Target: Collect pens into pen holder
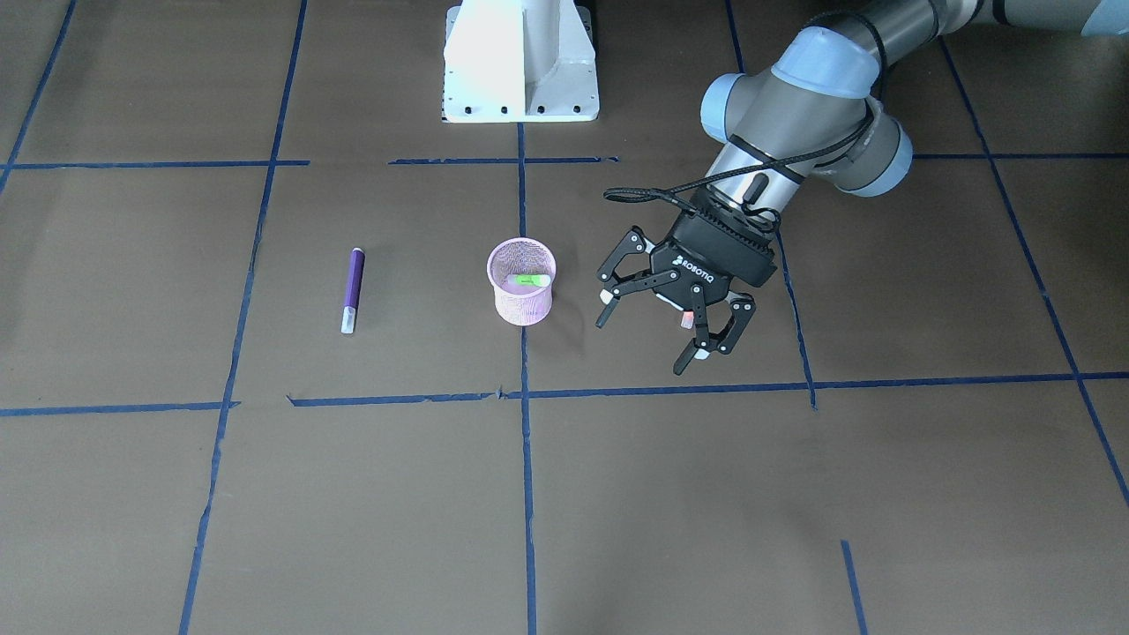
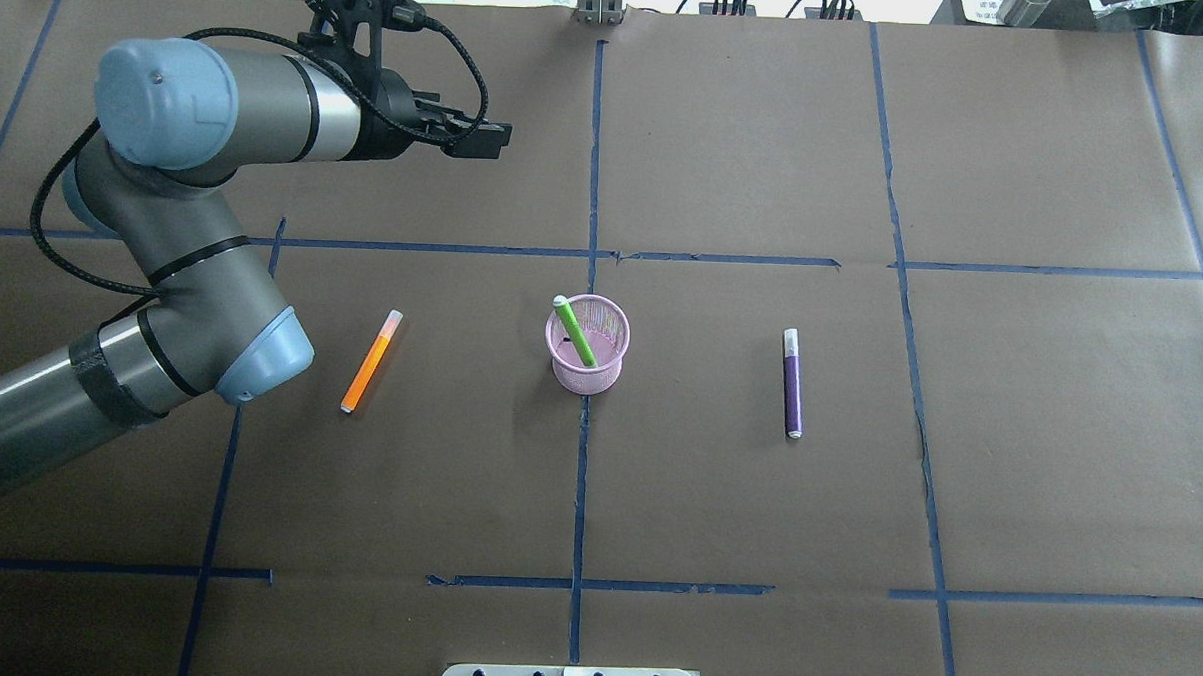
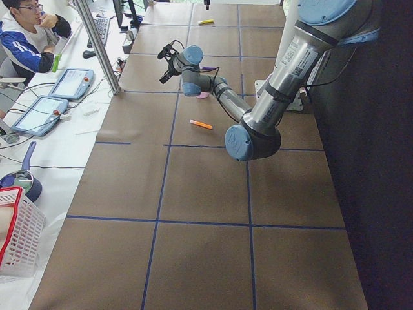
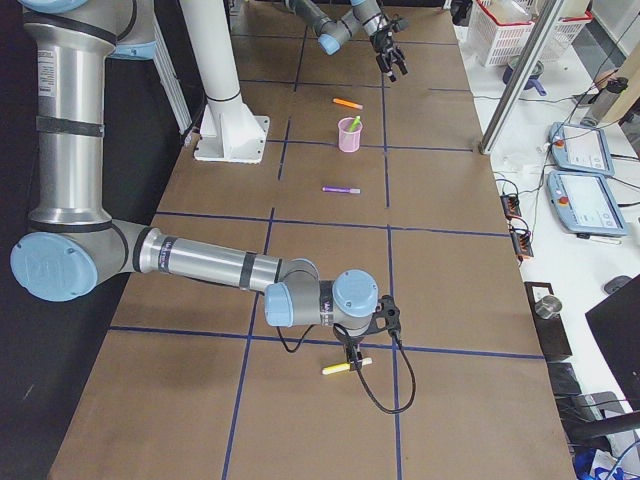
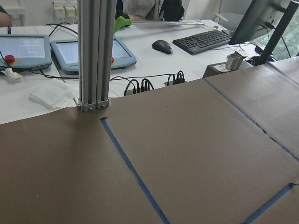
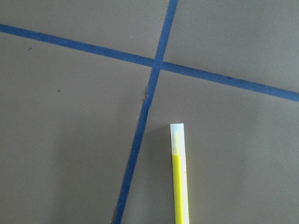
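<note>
The pink mesh pen holder (image 2: 600, 370) stands at the table's middle, also in the front view (image 1: 521, 300). The green pen (image 2: 576, 334) leans inside it. The orange pen (image 2: 371, 362) lies flat to the holder's left, and the purple pen (image 2: 792, 383) lies flat to its right (image 1: 353, 287). My left gripper (image 1: 642, 344) is open and empty, raised above the table beyond the orange pen, which it mostly hides in the front view. My right gripper (image 4: 356, 348) hovers over a yellow pen far off at the table's right end; it is open.
The yellow pen (image 6: 180, 182) lies beside a blue tape cross (image 6: 154, 63), outside the overhead view. The robot's white base (image 1: 520, 62) stands at the table's near side. An aluminium post (image 5: 96, 53) rises at the far edge, with tablets and cables behind it.
</note>
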Robot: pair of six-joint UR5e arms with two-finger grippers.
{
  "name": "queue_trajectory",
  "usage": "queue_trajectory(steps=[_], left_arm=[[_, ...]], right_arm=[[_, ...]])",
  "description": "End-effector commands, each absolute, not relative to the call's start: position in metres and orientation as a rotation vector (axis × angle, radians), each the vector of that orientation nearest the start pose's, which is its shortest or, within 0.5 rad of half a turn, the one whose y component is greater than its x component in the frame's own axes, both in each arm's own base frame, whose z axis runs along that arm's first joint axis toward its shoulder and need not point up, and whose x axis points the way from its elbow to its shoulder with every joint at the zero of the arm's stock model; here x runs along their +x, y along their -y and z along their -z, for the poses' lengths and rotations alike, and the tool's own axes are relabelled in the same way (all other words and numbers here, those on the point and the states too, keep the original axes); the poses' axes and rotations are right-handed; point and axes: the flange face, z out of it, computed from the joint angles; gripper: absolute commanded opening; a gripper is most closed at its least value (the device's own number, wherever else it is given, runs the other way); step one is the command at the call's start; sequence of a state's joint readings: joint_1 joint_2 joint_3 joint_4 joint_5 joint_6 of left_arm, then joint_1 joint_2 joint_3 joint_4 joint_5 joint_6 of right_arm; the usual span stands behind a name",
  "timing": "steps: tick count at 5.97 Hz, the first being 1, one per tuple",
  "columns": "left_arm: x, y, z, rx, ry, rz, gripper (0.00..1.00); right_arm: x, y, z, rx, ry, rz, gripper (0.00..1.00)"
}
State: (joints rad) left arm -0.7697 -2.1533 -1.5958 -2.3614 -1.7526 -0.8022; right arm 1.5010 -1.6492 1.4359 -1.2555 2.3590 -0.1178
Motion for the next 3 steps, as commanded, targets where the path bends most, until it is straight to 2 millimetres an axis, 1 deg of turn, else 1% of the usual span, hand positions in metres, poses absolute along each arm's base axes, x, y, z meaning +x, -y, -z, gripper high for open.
queue_trajectory(steps=[1, 2, 3], left_arm=[[0.393, 0.55, -0.235, 0.822, -1.059, -0.131, 1.0], [0.393, 0.55, -0.238, 0.83, -1.049, -0.148, 1.0], [0.391, 0.551, -0.239, 0.83, -1.047, -0.148, 1.0]], right_arm=[[0.027, 0.473, -0.784, 0.146, 0.765, 0.235, 1.0], [0.023, 0.489, -0.782, 0.157, 0.772, 0.236, 1.0], [0.013, 0.493, -0.786, 0.134, 0.775, 0.233, 1.0]])
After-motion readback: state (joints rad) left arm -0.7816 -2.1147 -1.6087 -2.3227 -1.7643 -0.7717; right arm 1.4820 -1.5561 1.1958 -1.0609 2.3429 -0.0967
